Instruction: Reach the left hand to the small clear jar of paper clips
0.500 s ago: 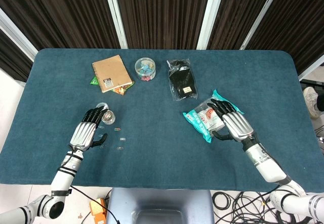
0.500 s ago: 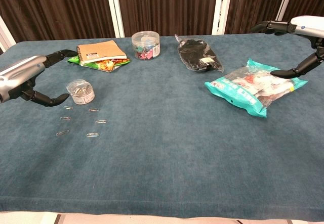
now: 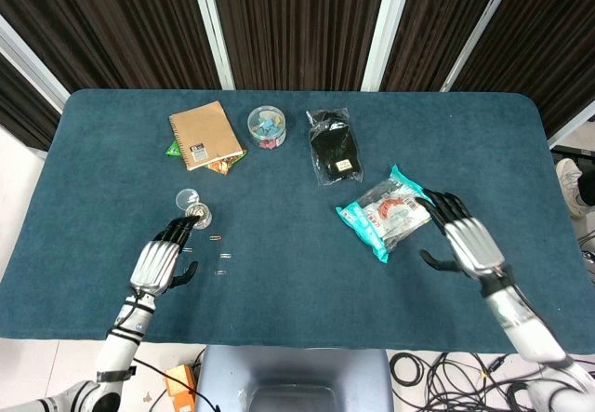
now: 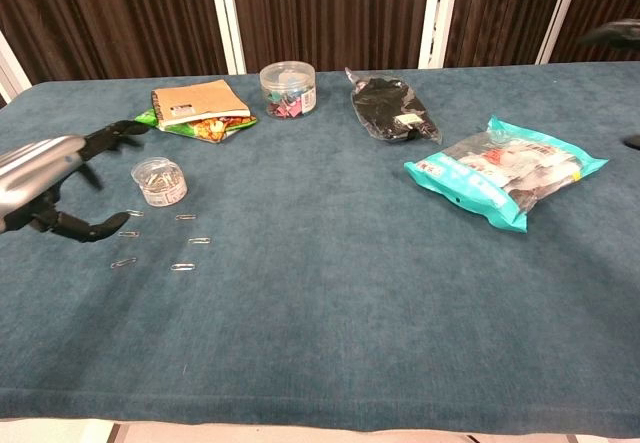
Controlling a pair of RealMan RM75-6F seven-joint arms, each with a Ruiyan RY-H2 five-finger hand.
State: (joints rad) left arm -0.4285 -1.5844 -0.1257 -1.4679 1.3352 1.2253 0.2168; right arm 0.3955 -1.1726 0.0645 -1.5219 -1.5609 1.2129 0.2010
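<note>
The small clear jar of paper clips (image 3: 196, 213) (image 4: 159, 181) stands upright and lidless on the blue table, left of centre. My left hand (image 3: 160, 261) (image 4: 48, 184) hovers open just on the near side of it, fingers spread and pointing toward the jar, not touching it. Its fingertips (image 3: 181, 227) end a short gap before the jar. My right hand (image 3: 465, 236) is open to the right of the teal snack bag (image 3: 384, 213) (image 4: 505, 171), holding nothing. In the chest view only its dark fingertips (image 4: 612, 33) show at the right edge.
Several loose paper clips (image 3: 221, 258) (image 4: 183, 266) lie near the jar. At the back are a brown notebook (image 3: 204, 134) on a green packet, a clear tub of coloured clips (image 3: 267, 126) and a black bagged item (image 3: 333, 146). The table's near edge (image 4: 320, 418) lies close below.
Both hands have drawn back toward the near edge. The left hand moved away from the jar; the right hand lifted off the teal bag and slid right.
</note>
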